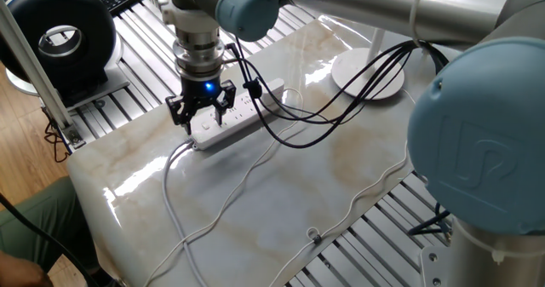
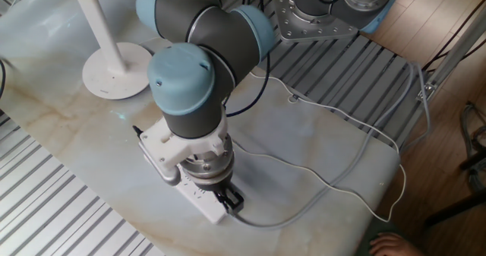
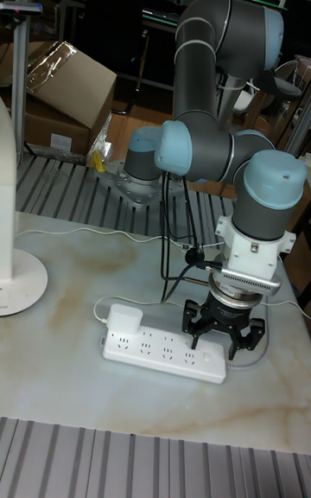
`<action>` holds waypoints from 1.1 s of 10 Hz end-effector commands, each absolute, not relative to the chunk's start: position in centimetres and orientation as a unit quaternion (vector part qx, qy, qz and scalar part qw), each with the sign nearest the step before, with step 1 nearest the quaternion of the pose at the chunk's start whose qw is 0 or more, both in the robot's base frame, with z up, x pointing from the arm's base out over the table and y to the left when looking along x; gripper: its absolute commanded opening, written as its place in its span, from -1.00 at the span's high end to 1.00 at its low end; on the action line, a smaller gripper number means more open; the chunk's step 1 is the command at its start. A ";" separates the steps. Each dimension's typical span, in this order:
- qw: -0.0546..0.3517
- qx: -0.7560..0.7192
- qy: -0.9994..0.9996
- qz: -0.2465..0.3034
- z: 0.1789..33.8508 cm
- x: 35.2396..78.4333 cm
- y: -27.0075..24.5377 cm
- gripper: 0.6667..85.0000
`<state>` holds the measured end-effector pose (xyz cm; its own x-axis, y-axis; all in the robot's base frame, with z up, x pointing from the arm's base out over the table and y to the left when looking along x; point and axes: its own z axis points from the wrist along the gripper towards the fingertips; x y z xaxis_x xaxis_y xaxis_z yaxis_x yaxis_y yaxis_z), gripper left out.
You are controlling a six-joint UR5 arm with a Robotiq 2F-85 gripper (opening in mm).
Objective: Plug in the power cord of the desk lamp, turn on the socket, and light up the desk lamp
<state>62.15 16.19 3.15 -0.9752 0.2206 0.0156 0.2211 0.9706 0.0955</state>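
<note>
white against the marbled bench (image 1: 341, 168), the socket (image 1: 232, 117) lies flat near the bench's edge, and i see my gripper (image 1: 201, 115) hanging straight down over the end where the thicker fixed cable (image 1: 170, 193) leaves it. in the tall fixed view the jaws stand spread, grasping nothing, with the black fingertips (image 3: 192, 325) just above or touching the strip's top face near that end; i cannot tell which. a blue light glows on the wrist above them.

the small boxy plug (image 3: 125, 321) sits pushed into the far end of the socket (image 3: 164, 351), well apart from the gripper (image 3: 220, 334). from it the thin power cord (image 3: 78, 233) trails off across the bench (image 3: 86, 277) toward the desk lamp (image 3: 13, 239).

in one fixed view the desk lamp (image 1: 368, 72) stands on its round disc base at the back of the bench, its pole rising out of the picture. in the other fixed view the gripper (image 2: 225, 199) covers the near end of the socket (image 2: 199, 201), with the desk lamp (image 2: 115, 66) well apart beyond it. black robot cables (image 1: 341, 100) loop down over the bench between the arm and the lamp base. a black round fan (image 1: 60, 36) sits off the bench to the side.
</note>
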 end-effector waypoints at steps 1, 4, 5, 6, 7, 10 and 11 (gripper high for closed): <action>0.000 -0.121 -0.991 -0.049 3.6 61.9 16.4 -0.47; 0.004 -0.115 -0.993 -0.041 4.2 61.3 15.9 -0.43; 0.004 -0.111 -0.993 -0.035 4.1 61.3 15.6 -0.43; 0.004 -0.104 -0.994 -0.027 4.1 61.3 15.1 -0.42; 0.004 -0.091 -0.996 -0.013 4.2 61.4 14.1 -0.38; 0.007 -0.055 -0.998 0.009 4.4 61.7 12.0 -0.33; 0.005 -0.055 -0.998 0.009 4.1 62.0 12.1 -0.33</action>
